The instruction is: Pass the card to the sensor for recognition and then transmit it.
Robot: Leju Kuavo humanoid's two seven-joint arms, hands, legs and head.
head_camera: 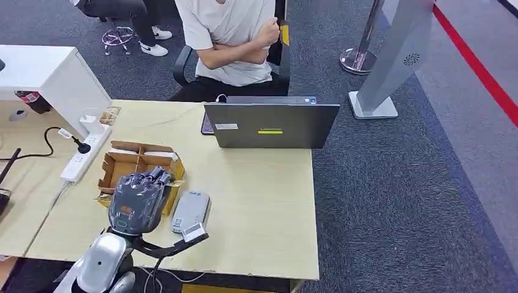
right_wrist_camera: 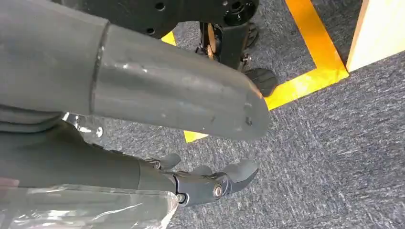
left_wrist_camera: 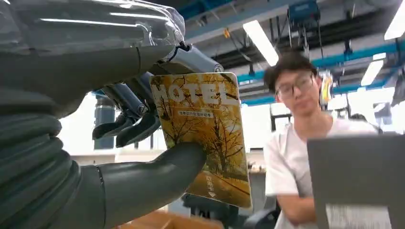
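Note:
My left hand (head_camera: 139, 198) is raised above the table, just left of the grey card sensor (head_camera: 190, 211). It pinches a yellow hotel card (left_wrist_camera: 205, 133) with an autumn-tree print between thumb (left_wrist_camera: 157, 174) and fingers (left_wrist_camera: 129, 126); a sliver of the card (head_camera: 177, 182) shows at the fingertips in the head view. My left hand (left_wrist_camera: 119, 143) holds the card upright, facing the person behind the laptop. My right hand (right_wrist_camera: 200, 181) hangs beside my body over grey carpet, fingers apart and holding nothing.
An open cardboard box (head_camera: 128, 165) sits just beyond my left hand. A laptop (head_camera: 272, 125) stands at the table's far edge with a seated person (head_camera: 232, 43) behind it. A white power strip (head_camera: 82, 155) lies at left. Bare tabletop (head_camera: 262, 201) stretches right of the sensor.

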